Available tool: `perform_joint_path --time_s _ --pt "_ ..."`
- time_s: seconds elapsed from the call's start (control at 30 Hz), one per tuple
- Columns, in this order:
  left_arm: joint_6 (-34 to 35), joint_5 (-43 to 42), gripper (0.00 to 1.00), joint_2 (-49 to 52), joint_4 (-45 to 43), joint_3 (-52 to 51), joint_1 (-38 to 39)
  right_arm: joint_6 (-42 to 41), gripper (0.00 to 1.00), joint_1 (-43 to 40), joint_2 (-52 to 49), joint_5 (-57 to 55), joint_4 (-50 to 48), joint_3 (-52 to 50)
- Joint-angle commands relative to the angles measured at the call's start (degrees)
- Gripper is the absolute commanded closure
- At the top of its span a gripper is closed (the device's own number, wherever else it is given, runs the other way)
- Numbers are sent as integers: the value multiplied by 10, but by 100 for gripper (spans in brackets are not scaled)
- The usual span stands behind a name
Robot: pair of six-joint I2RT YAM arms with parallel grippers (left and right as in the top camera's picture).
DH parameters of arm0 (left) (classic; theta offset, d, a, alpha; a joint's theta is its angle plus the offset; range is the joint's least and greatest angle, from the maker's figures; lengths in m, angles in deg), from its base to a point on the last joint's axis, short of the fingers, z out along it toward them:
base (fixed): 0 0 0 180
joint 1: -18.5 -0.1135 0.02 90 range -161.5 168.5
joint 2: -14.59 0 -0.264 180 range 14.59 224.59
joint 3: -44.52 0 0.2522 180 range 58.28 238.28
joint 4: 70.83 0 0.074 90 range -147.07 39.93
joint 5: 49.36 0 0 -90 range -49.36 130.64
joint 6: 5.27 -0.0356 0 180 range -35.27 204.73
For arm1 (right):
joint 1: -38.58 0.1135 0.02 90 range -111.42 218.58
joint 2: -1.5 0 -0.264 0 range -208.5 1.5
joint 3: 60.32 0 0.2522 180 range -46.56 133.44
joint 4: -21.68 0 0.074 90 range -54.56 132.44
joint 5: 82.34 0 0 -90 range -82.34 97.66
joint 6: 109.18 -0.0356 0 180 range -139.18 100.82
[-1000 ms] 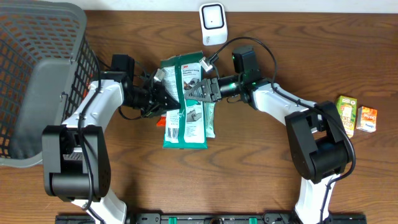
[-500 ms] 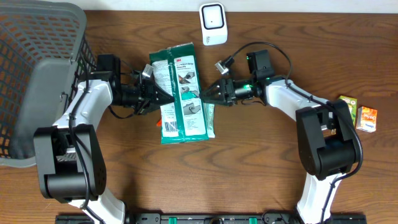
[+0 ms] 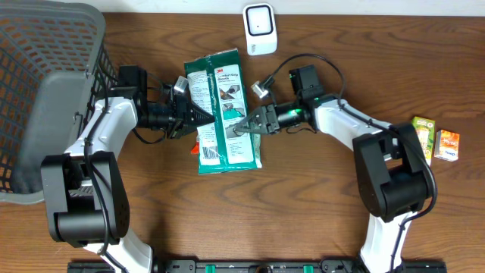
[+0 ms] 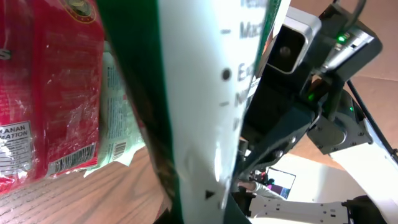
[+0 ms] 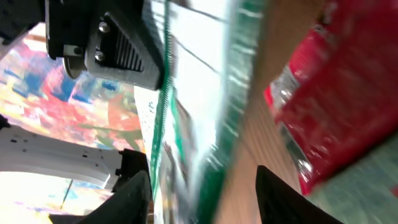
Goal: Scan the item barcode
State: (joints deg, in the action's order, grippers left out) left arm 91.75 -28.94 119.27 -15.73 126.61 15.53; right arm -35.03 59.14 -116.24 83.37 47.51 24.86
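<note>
A green and white packet hangs above the table with its printed face up; a barcode patch shows near its lower left corner. My left gripper is shut on the packet's left edge. In the left wrist view the packet fills the middle and hides the fingers. My right gripper reaches in from the right. Its black fingers stand apart in the right wrist view, and the packet's blurred right edge lies between them. The white scanner stands at the table's far edge.
A dark mesh basket fills the left side. A red packet and a pale green one lie on the wood under the held packet. Two small boxes sit at the far right.
The left arm carried the packet a little to the left. The right gripper let go, drew back to the right, then came back in over the packet's right edge.
</note>
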Motion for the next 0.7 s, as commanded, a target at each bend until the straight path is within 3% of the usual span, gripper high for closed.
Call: perform_joint_path --time_s 0.0,0.3,0.67 --pt "-15 -13 93 -12 0 9 -2 0 52 12 1 29 -30 4" --pt "-14 -13 93 -12 0 9 -2 -68 71 16 1 30 -135 4" --pt "-14 -13 93 -12 -1 9 -2 -68 86 43 1 10 -138 4"
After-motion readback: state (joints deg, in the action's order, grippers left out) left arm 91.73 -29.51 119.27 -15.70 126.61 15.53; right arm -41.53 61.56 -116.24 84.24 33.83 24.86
